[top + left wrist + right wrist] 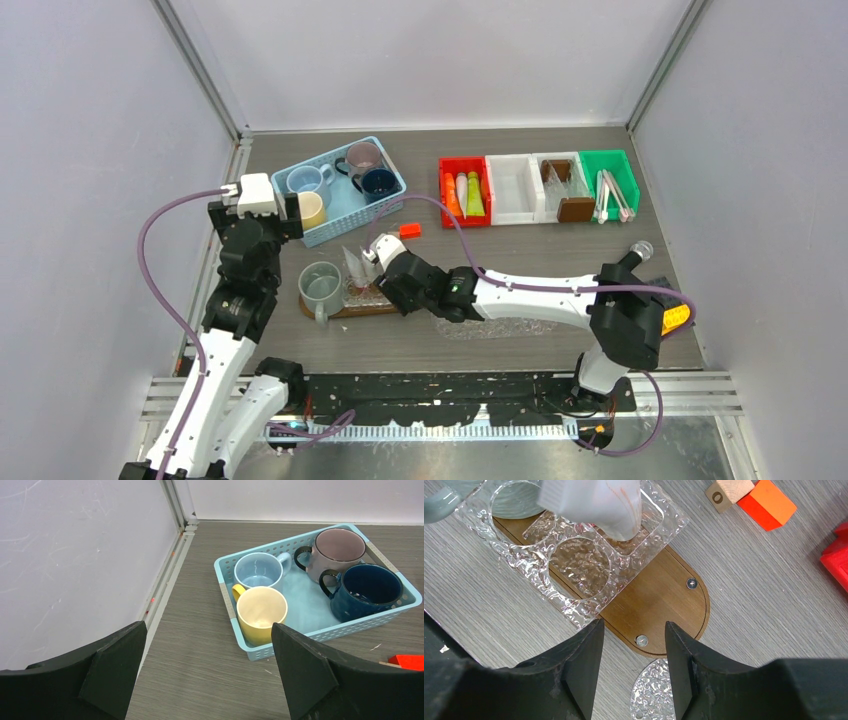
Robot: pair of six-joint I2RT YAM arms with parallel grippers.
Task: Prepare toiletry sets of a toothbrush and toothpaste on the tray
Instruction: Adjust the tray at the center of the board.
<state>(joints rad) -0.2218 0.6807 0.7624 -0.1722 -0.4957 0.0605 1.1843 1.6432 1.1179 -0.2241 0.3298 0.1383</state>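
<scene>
No writing can be read; the faint orange print on the white toothpaste tube [594, 502] is blurred. This soft, wedge-shaped tube stands with its crimped end up in a rectangular slot of a clear, pebbled plastic insert [539, 587]. The insert lies on the tray [659, 605], a brown wooden oval with two screws, left of the tabletop's middle. A grey-green mug [322, 285] sits at the tray's left end.

The right gripper [634, 625] hangs over the tray's rounded end with its fingers apart and grasping nothing. The left gripper [208, 626] is spread wide and also empty, near the left edge.

In the far left corner, a pale blue perforated basket [350, 625] holds a light blue mug [257, 570], a cream-yellow mug [261, 610], a mauve mug [340, 547] and a navy mug [370, 587].

Along the far edge, a red bin [442, 195] holds three tubes [461, 193], one orange, one white and one green. A green bin [628, 170] holds toothbrushes [610, 195].

An orange block [769, 502] and a wooden block [729, 491] lie touching on the grey wood-grain table.
</scene>
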